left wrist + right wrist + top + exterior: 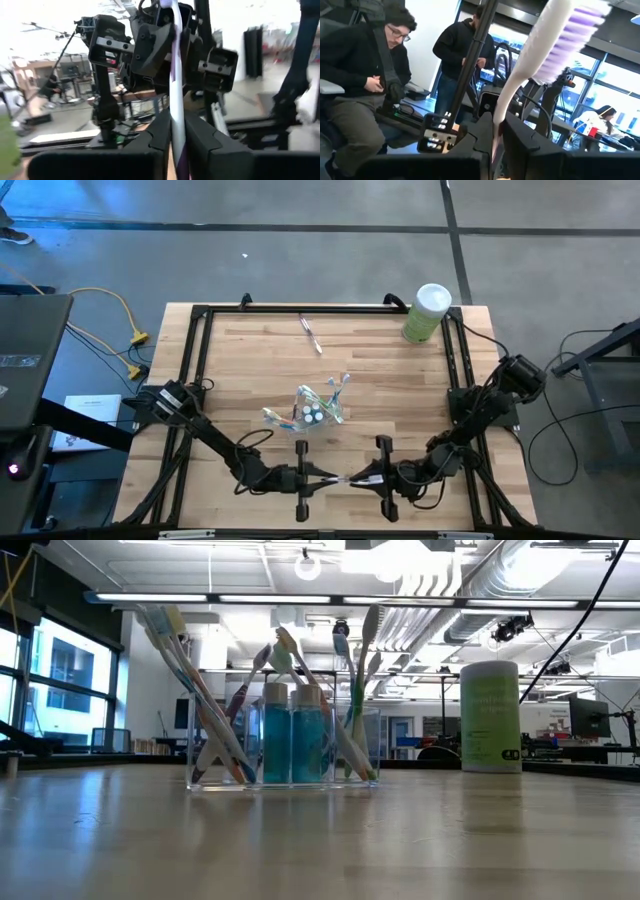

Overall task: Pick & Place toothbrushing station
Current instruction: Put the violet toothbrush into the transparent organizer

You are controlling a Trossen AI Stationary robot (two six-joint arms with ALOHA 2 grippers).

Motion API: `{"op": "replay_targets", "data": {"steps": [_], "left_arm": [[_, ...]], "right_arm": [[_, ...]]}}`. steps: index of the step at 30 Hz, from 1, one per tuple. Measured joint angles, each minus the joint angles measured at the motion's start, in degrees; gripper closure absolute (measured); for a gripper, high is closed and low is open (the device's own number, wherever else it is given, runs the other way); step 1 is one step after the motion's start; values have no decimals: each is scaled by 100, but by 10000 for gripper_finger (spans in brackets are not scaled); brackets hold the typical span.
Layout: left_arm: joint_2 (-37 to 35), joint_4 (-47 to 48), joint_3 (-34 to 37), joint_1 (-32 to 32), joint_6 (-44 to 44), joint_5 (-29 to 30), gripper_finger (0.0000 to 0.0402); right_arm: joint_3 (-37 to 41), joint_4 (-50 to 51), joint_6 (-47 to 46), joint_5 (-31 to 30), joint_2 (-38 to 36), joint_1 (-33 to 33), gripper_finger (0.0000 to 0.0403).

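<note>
A white-and-purple toothbrush (343, 477) hangs between my two grippers near the table's near edge. My left gripper (322, 475) comes from the left and my right gripper (365, 477) from the right; both are shut on it. Its purple-bristled head (570, 35) rises past my right fingers. The clear cup (315, 412) stands on its base mid-table. It holds several toothbrushes leaning on its rim and small capped bottles of teal liquid. One more toothbrush (312, 335) lies flat near the far edge. My left gripper (176, 117) pinches the toothbrush's handle (176, 100) between its two fingers, coming from the table's left and lying in line with it. The handle runs up from the fingers to my right gripper, clear of the table. My right gripper (496, 122) pinches the toothbrush's thin neck (502, 107) just below the head, between its two fingers, coming from the table's right and in line with it. The head stands above the fingers, bristles showing; the handle below is hidden by the fingers.
A light-green canister (427, 313) with a white lid stands at the far right corner. A black frame (300, 308) runs around the wooden table. Several people (365, 75) are in the room beyond the table.
</note>
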State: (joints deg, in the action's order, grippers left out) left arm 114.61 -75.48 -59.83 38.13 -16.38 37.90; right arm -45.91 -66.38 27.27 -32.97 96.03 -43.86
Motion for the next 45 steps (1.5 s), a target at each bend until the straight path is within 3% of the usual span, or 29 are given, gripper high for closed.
{"op": "replay_targets", "data": {"steps": [6, 13, 16, 22, 27, 35, 45], "left_arm": [[-1, -58, 0, 140, -856, 63, 275], [-1, -742, -1, 521, -1420, 1109, 208], [0, -968, -2, 729, -1441, 1620, 203], [0, -1049, 2, 746, -1525, 1904, 201], [0, -1094, 2, 795, -1486, 2319, 201], [0, -1096, 2, 1060, -1744, 3239, 201], [-13, -1097, 2, 1246, -1990, 3645, 201]], "right_arm": [[0, 300, -19, -349, -147, -80, 387], [-11, 2017, -726, -2121, -839, -153, 388], [-1, 2572, -1183, -2180, -980, 1, 388], [0, 2557, -1147, -1984, -979, 134, 388], [-2, 2724, -1102, -2713, -979, 389, 388], [-2, 4284, -2491, -2863, -979, 984, 388], [-2, 5285, -3568, -1929, -979, 1675, 388]]}}
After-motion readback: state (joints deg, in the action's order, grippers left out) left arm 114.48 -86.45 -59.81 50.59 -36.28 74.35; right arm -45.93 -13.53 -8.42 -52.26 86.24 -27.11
